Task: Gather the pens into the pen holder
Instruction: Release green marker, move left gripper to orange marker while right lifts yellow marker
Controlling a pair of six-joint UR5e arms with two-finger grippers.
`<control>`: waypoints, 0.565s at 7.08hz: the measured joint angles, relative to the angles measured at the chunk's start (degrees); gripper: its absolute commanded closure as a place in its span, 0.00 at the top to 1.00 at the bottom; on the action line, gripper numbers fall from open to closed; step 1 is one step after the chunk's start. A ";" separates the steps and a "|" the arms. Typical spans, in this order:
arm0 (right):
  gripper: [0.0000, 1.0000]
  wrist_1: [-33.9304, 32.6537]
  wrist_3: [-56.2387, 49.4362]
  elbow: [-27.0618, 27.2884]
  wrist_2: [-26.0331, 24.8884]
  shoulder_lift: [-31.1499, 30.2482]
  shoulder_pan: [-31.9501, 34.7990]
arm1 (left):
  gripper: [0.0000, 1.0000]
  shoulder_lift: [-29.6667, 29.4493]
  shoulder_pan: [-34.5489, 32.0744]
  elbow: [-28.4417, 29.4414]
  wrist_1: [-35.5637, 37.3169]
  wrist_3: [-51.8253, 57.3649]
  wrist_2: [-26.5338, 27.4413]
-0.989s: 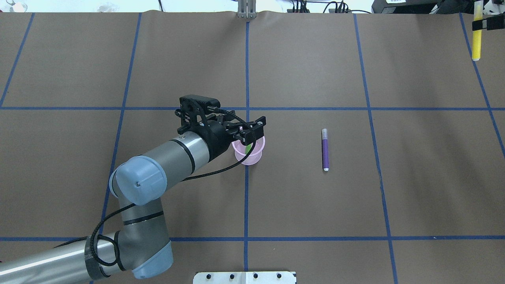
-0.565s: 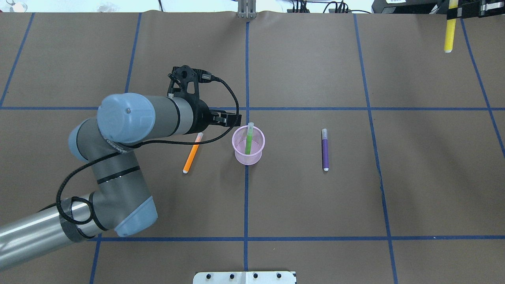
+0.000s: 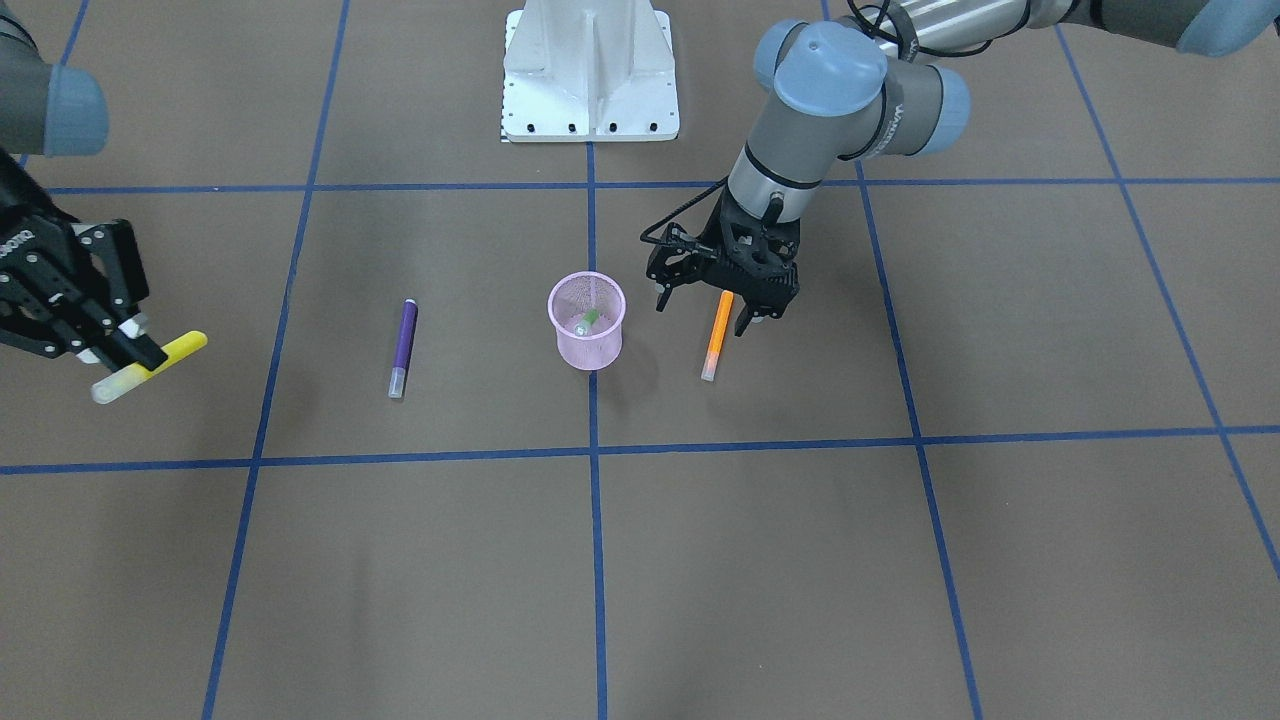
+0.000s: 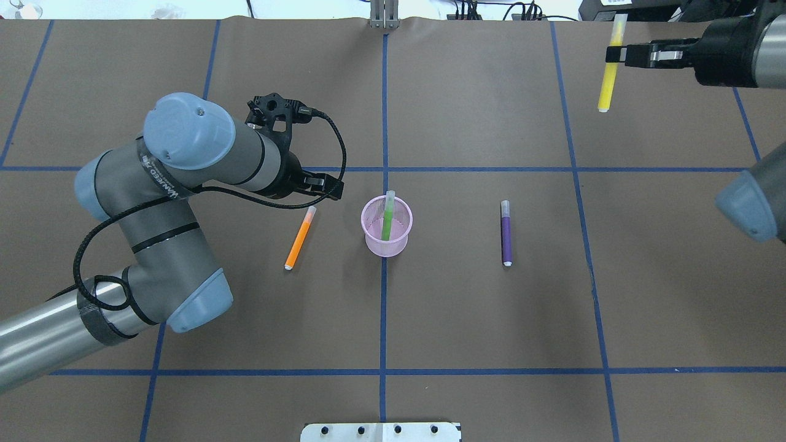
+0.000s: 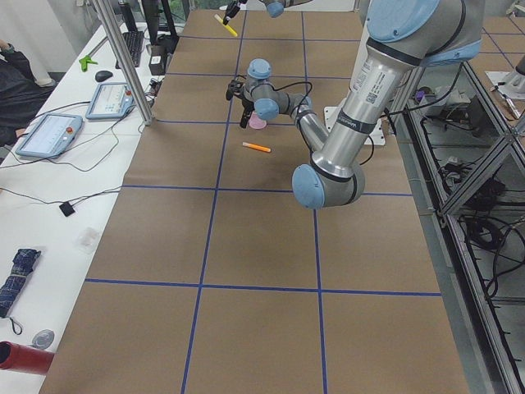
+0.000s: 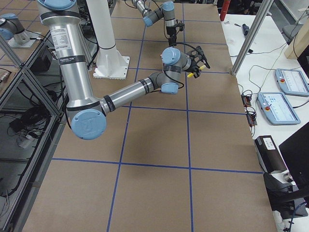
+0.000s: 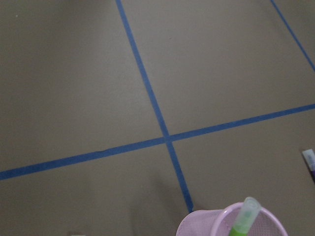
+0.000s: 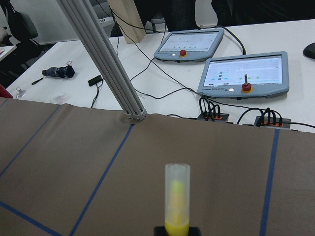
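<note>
Front view: my left fingers (image 3: 747, 316) hang spread over the orange pen (image 3: 716, 340) lying on the surface, just beside the pen holder (image 3: 587, 345). Overhead: my right fingers (image 4: 638, 54) pinch the yellow pen (image 4: 608, 83), well apart from it.

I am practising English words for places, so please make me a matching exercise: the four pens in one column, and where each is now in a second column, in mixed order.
Things
1. slim green pen with a pale cap
2. slim orange pen
3. slim purple pen
4. slim yellow pen

Places
A. held above the table by the right fingers
B. standing in the round pink wire-mesh cup
C. lying on the brown table, on the cup's robot-left side
D. lying on the table, on the cup's robot-right side

Pairs: 1-B, 2-C, 3-D, 4-A
</note>
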 measured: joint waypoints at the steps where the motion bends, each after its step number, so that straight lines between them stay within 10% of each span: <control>1: 0.00 1.08 0.74 0.59 -5.94 0.00 -5.45 | 0.99 -0.17 -0.58 0.91 3.56 3.11 -2.39; 4: 0.00 2.02 0.90 2.08 -23.27 1.05 -20.13 | 0.95 -1.93 -0.45 5.94 5.36 4.70 -3.82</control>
